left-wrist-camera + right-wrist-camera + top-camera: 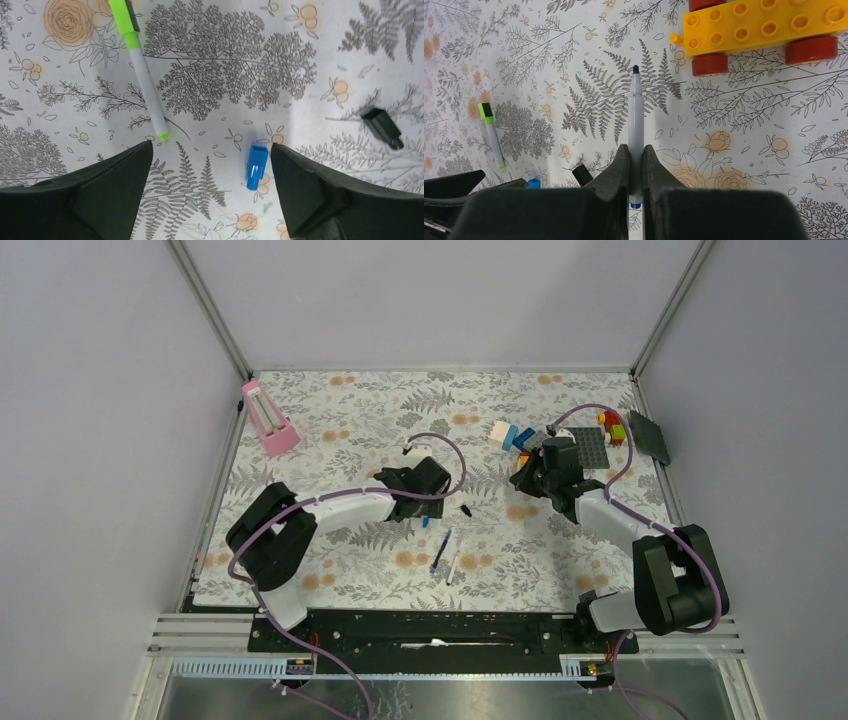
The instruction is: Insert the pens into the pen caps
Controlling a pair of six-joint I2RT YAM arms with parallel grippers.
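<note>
Floral cloth (520, 570) covers the table. Nearest the bases lie a dark blue pen (441, 551) and a white pen (453, 567). Farther on, the left gripper (211, 145) gapes wide and empty above a light blue cap (256, 166), with a black cap (382, 127) off to one side. The right gripper (636, 147) pinches an uncapped pen (636, 110) near a yellow brick (764, 22).

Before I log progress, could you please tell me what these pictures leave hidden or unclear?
Right wrist view: the right gripper covers part of the light blue cap.
Top view: that gripper hides the held pen; the dark blue pen and white pen are too small to show caps.
Left wrist view: the top edge cuts off the green cap.
</note>
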